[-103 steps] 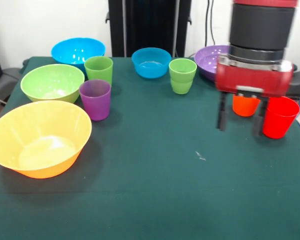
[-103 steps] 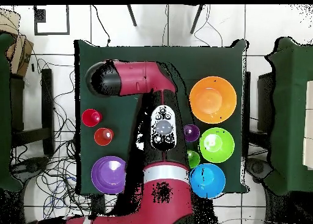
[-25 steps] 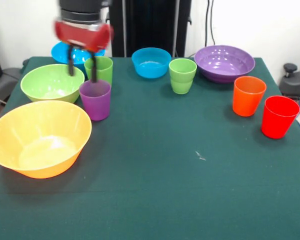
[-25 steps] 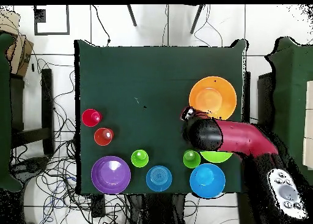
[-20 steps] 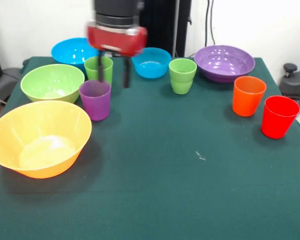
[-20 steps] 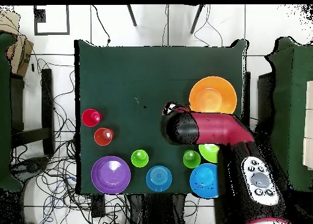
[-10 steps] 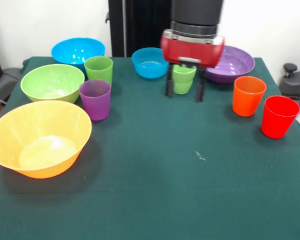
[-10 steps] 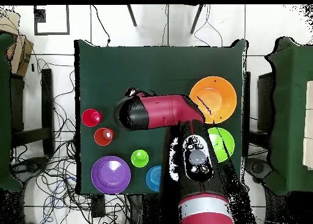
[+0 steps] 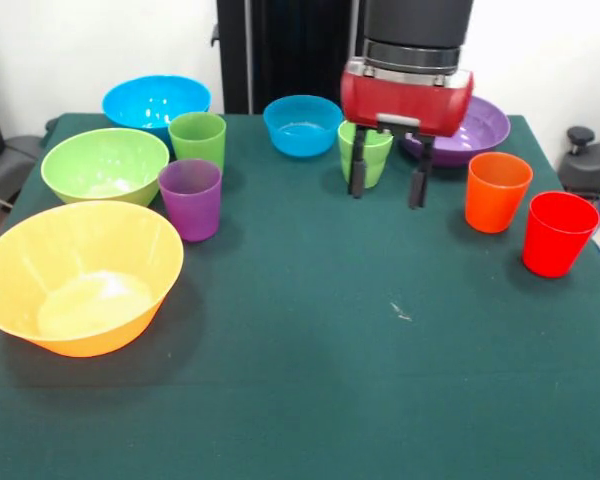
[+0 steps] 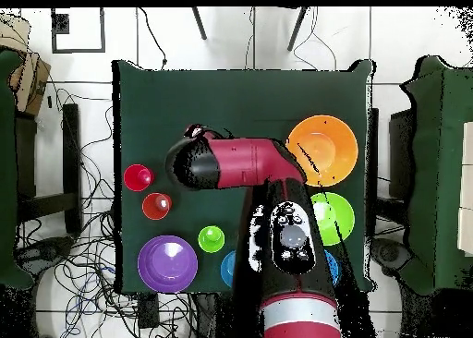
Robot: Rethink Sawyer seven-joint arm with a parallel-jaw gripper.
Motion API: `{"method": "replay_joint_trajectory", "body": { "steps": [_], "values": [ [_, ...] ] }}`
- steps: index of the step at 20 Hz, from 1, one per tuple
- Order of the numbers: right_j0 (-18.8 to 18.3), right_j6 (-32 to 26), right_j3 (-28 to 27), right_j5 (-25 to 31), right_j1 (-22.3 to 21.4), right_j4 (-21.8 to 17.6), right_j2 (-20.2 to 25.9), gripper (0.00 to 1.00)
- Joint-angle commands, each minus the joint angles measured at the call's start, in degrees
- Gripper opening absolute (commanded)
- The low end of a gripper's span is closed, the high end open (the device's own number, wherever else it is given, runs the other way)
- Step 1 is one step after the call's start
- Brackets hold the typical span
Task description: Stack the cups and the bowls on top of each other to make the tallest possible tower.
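The gripper (image 9: 388, 187) is held open and empty, with a green cup (image 9: 368, 150) at its 11 o'clock.

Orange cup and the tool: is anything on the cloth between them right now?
Nothing. In the front view, only bare green tablecloth lies between the open tool and the orange plastic cup.

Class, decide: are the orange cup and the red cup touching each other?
Apart. The front view shows green cloth between the orange cup and the red cup; overhead agrees.
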Motion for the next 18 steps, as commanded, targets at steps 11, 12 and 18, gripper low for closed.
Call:
{"method": "replay_joint_trajectory", "body": {
  "steps": [11, 12, 18],
  "values": [
    [-22.29, -10.79, 8.32, 1.72, -2.51, -2.98, 7.88, 1.00],
    [-23.53, -11.60, 8.60, 1.86, -2.74, -3.39, 8.37, 1.00],
    [-24.30, -9.60, 7.99, 0.68, -1.45, -5.49, 8.55, 1.00]
  ]
}}
